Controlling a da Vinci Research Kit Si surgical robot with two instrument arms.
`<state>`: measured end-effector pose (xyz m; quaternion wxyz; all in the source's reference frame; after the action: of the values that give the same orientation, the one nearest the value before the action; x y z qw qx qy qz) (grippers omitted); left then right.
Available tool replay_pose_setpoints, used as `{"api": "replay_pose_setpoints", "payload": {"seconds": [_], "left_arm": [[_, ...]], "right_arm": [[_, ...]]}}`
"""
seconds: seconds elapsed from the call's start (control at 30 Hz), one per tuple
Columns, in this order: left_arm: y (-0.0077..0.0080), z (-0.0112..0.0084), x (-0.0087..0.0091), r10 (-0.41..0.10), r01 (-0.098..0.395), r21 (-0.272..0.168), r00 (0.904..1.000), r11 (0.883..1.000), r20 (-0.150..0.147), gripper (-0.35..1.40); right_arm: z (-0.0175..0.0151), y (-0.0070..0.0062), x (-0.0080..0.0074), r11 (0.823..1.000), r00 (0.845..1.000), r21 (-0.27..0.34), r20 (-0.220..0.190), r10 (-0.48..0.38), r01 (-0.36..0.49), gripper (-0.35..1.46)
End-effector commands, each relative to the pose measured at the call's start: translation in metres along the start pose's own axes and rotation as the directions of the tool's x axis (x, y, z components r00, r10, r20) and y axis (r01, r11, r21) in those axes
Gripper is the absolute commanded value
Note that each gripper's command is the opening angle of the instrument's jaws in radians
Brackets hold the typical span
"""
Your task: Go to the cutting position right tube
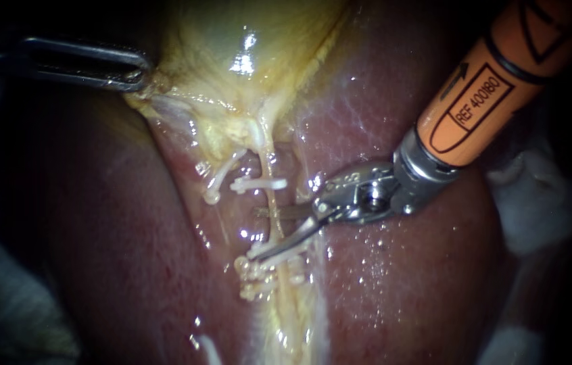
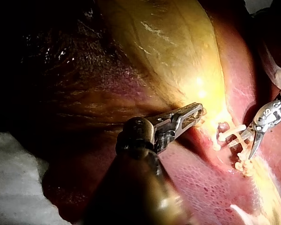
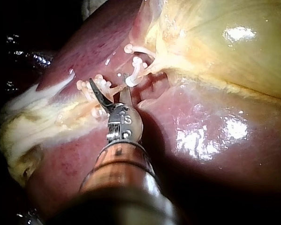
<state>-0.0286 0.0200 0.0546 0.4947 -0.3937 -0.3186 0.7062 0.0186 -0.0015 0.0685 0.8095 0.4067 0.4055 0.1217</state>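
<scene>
While the left instrument (image 1: pixel 138 76) grips the gallbladder (image 1: pixel 232 40), the right instrument (image 1: pixel 259 234) seems nearly placed, jaws apart around the right tube (image 1: pixel 274 196) between clips (image 1: pixel 259 183); next, seat them squarely.

The left instrument (image 2: pixel 195 113) clamps the edge of the yellow gallbladder (image 2: pixel 173 51), while the right instrument (image 2: pixel 247 143), spread apart, straddles a tube (image 2: pixel 240 139) between white clips (image 2: pixel 230 131).
</scene>
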Motion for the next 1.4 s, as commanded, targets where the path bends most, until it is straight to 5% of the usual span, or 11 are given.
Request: {"api": "replay_pose_setpoints", "payload": {"seconds": [0.03,0.4,1.03,1.4], "left_arm": [[0.0000,0.0000,0.0000,0.000,0.000,0.000,1.0000,1.000,0.000,-0.35],[0.0000,0.0001,0.0000,0.000,0.000,0.000,1.0000,1.000,0.000,-0.35],[-0.0001,0.0001,0.0000,0.000,0.000,0.000,1.0000,1.000,0.000,-0.35],[-0.0001,0.0002,0.0001,0.000,0.000,0.000,1.0000,1.000,0.000,-0.35]], "right_arm": [[0.0001,0.0000,0.0001,1.000,1.000,-0.001,-0.007,-0.007,0.007,1.39],[0.0012,0.0004,0.0011,0.999,0.997,0.025,-0.081,-0.020,0.022,1.32],[0.0009,-0.0023,0.0029,0.993,0.977,0.106,-0.211,-0.021,0.045,1.30],[0.0007,-0.0025,0.0031,0.993,0.976,0.113,-0.218,-0.021,0.046,1.29]]}}
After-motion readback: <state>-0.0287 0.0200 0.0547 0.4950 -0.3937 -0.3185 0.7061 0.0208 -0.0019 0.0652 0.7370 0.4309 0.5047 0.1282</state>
